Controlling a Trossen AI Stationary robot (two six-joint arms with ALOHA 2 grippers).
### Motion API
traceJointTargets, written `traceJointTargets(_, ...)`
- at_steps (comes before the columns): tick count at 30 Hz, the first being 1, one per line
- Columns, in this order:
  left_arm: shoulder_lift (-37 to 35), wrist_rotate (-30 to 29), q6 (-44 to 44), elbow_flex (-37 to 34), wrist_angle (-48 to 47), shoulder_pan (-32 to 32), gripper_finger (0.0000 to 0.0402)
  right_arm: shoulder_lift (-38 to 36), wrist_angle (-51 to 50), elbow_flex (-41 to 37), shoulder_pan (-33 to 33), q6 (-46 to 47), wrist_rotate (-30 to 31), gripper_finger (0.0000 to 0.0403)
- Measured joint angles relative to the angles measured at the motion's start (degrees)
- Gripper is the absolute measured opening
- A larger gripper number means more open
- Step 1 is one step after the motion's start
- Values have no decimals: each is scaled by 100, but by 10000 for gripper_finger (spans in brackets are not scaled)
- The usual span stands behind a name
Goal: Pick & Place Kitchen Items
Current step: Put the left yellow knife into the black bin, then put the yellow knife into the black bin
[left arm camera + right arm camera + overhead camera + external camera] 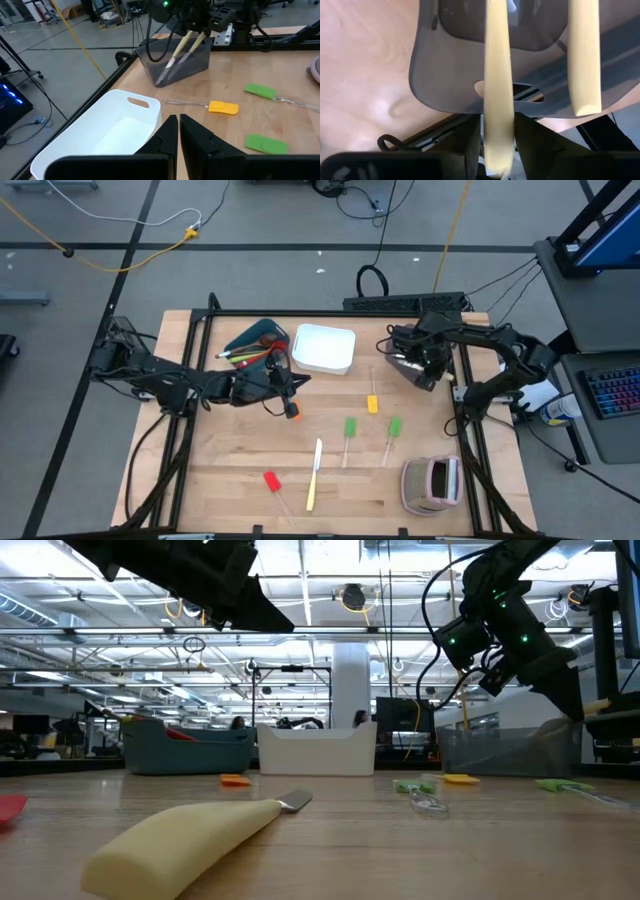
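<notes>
- Nearest the low camera: pale cream-handled knife (190, 835) lying flat on the wooden table (230, 480), not yet collected.
- Right gripper (497, 137) over the grey translucent bin (175, 62), fingers around a second cream-handled knife (498, 85), blade down in the bin.
- Advice: open fully, lift straight up, avoid snagging the handle leaning beside it.
- Left gripper (178, 131) clenched, empty, beside the white rectangular bin (322, 348).

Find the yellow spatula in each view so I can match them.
High view: yellow spatula mid-table, below the white bin.
Low view: flat, right of centre, right of the white bin.
Left wrist view: right of centre, beside the white bin.
Right wrist view: not in it.
Shared landmark: the white bin.
</notes>
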Motion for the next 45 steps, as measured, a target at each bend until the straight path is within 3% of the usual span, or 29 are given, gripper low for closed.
traceJointTargets(7, 0, 0, 0, 0, 0, -2, 24, 0, -3, 2, 4, 2, 575, 118)
traceJointTargets(17, 0, 2, -99, 2, -2, -7, 24, -86, -722, 440, 208, 467, 551, 117)
traceJointTargets(24, 0, 16, -262, 1, -19, -7, 24, -584, -729, 461, 686, 1164, 537, 116)
traceJointTargets(32, 0, 28, -983, 2, -214, -17, 24, -1232, -85, 461, 1442, 1946, 92, 105)
traceJointTargets(45, 0, 400, -2061, 0, -485, -17, 24, -1469, 1132, 461, 2215, 1966, 90, 105)
